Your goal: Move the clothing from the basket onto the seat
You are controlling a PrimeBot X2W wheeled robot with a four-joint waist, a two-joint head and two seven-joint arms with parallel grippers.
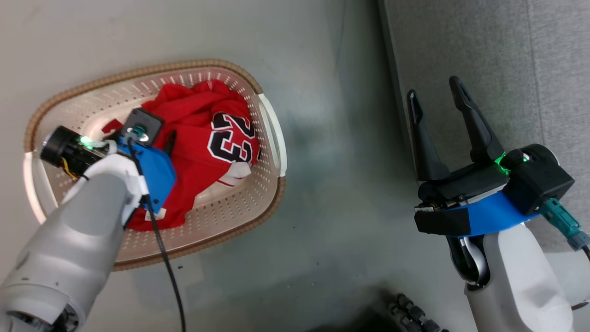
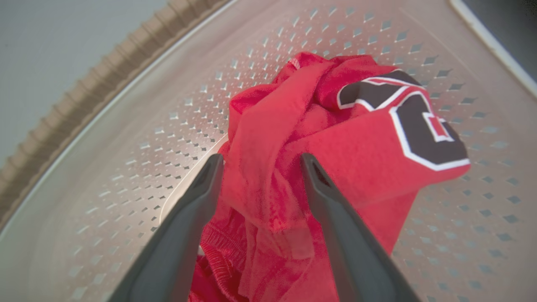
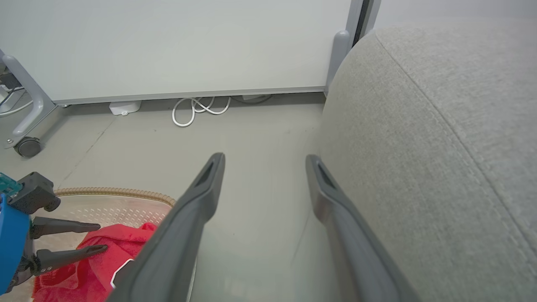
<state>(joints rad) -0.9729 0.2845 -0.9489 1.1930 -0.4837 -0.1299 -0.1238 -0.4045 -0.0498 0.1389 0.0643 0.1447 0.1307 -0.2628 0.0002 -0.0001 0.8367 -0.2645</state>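
Clothing (image 1: 203, 138) lies heaped in the basket (image 1: 239, 216) on the floor (image 1: 332, 207), beside the seat (image 1: 507, 55). The left claw (image 2: 261, 157) is spread, a red fold between its fingers; the right claw (image 1: 433, 87), spread and empty, hangs at the seat's edge.

Soft, even indoor light leaves all views bright. A broad dim shadow lies on the floor (image 1: 355, 138) beside the seat (image 1: 484, 55). The left wrist view bows the basket (image 2: 84, 88) rim, and the clothing (image 2: 285, 138) looks slightly soft.
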